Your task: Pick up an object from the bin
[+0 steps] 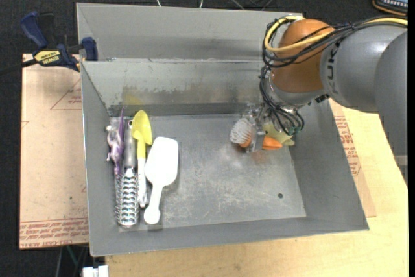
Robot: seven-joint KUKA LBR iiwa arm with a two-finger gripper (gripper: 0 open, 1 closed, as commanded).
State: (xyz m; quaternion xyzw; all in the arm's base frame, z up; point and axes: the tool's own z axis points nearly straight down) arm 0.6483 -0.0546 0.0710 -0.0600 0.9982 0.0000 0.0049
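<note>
Pale ribbed object [242, 133]: far right part of bin [214, 204] floor, just left of your gripper [259, 132]. Near left you have metal coil whisk [128, 194], white spatula [159, 175], yellow spoon [141, 130] and purple piece [116, 139], side by side. Farther right, orange bit [272, 144] and yellow-green bit [283, 134] lie by gripper. Claw open or closed: you cannot tell.

Even moderate light, dull sheen on the bin [194, 29] (back wall brightest), soft shadows, dark surroundings
</note>
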